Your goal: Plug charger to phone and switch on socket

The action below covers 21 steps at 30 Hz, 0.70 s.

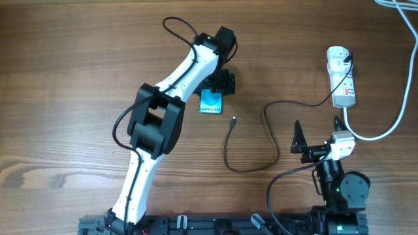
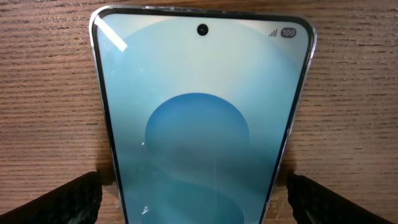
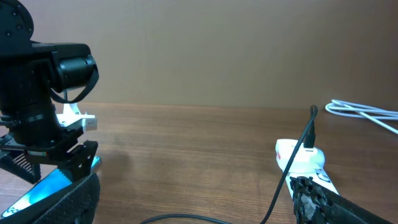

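The phone (image 1: 210,103) lies flat on the table with its teal screen up and fills the left wrist view (image 2: 199,112). My left gripper (image 1: 219,83) is low over it and open; its fingers (image 2: 194,199) stand either side of the phone's edges with small gaps. The charger is a thin black cable (image 1: 274,140) running from the socket (image 1: 343,77) in a loop to its plug tip (image 1: 234,120), which lies loose right of the phone. My right gripper (image 1: 319,130) is open and empty (image 3: 199,205), in front of the socket (image 3: 301,158).
A thicker white cable (image 1: 392,124) curves from the socket off the far right edge; it also shows in the right wrist view (image 3: 367,112). The left arm (image 1: 176,72) stretches across the table's left middle. The black cable (image 3: 292,174) crosses in front of my right fingers.
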Motion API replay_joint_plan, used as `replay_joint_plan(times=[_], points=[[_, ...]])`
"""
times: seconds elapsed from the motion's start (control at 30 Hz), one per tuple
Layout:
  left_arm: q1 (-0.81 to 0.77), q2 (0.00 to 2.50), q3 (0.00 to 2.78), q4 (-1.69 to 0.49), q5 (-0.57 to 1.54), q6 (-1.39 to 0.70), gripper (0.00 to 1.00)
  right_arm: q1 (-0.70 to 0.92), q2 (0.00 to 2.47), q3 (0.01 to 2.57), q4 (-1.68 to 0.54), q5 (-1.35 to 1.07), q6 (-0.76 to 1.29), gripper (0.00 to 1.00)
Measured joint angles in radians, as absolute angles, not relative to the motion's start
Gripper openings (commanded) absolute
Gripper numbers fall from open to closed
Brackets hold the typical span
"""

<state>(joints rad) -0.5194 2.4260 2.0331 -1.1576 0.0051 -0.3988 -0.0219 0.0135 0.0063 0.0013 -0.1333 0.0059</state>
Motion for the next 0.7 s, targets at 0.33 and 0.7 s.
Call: replay_joint_plan(times=[0.33,0.7], points=[[-0.519,2.426,2.033,-1.158,0.027,-0.399,1.00,-0.022,0.014,0.006,0.001,-0.133,0.006,1.00],[-0.519,2.426,2.033,-1.158,-0.003,-0.399,1.00,-0.022,0.014,0.006,0.001,-0.133,0.006,1.00]])
